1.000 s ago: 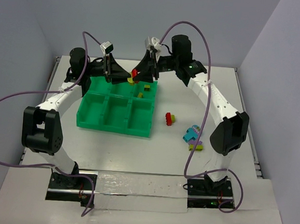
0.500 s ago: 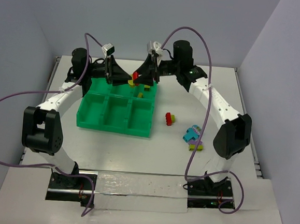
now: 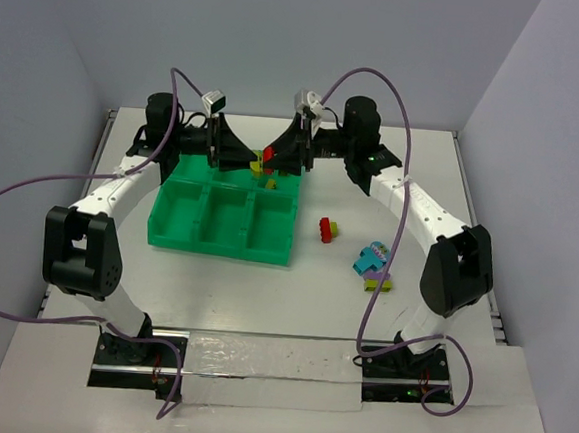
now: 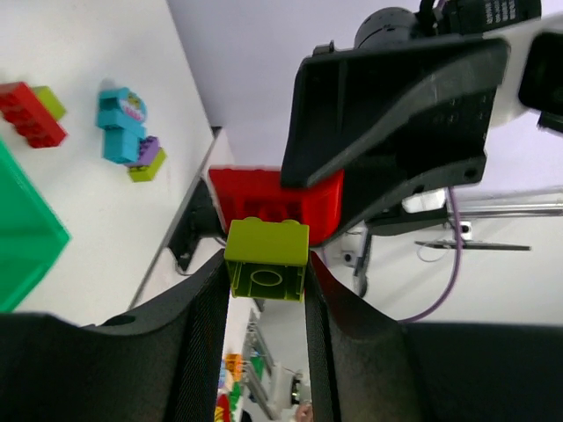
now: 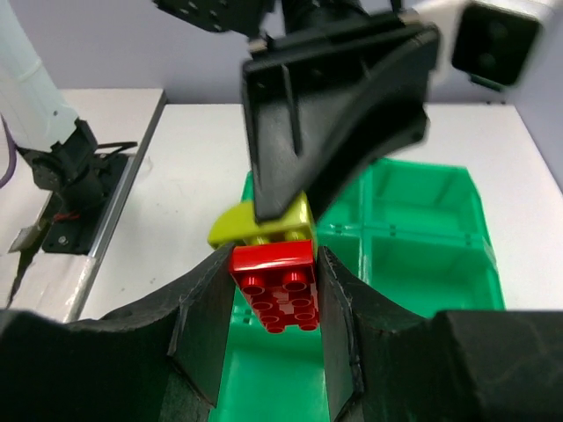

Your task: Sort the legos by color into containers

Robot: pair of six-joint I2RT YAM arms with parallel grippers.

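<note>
left fingers (image 4: 211, 299) pinch a small yellow-green brick (image 4: 266, 259), right fingers (image 5: 209, 303) pinch a studded red brick (image 5: 277, 283); bricks pulled apart over green tray (image 3: 217, 243) far row.

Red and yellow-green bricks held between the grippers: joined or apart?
Apart, apparently: the yellow-green brick's studs show bare between it and the red brick in the left wrist view.

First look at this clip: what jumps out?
Above the tray's far row, the left jaws, shut on a yellow-green brick, face the right jaws, shut on a red brick, the bricks apart. Right of the tray, on the table, lie a loose red brick and a cyan cluster.
</note>
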